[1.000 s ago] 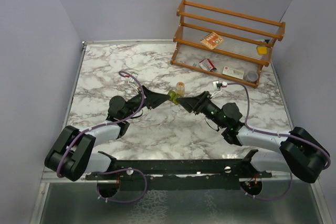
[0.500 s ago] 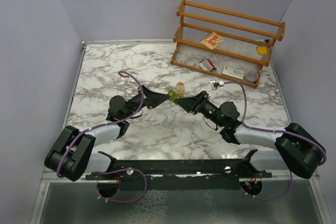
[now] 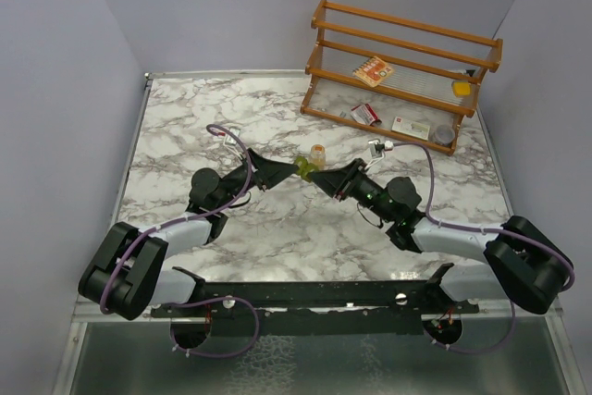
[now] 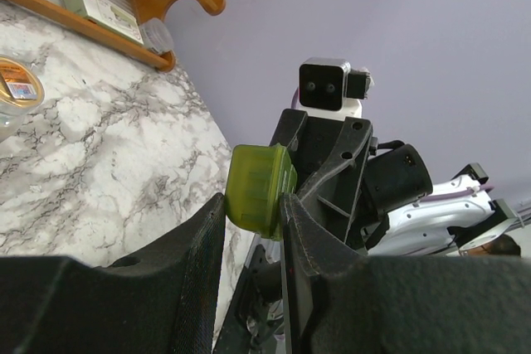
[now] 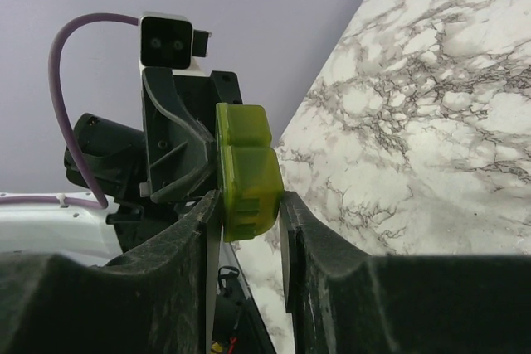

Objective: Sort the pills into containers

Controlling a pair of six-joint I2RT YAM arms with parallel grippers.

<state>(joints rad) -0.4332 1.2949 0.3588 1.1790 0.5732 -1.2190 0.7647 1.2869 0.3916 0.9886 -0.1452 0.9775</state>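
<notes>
L claw (image 4: 252,205) & R claw (image 5: 247,205) both clamped on green pill box (image 3: 303,169), mid-air over marble tbl (image 3: 185,117).

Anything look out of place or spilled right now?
Nothing spilled that I can see. One oddity: the pill box is up off the table, pinched by both the left gripper and the right gripper at once, from opposite sides.
</notes>
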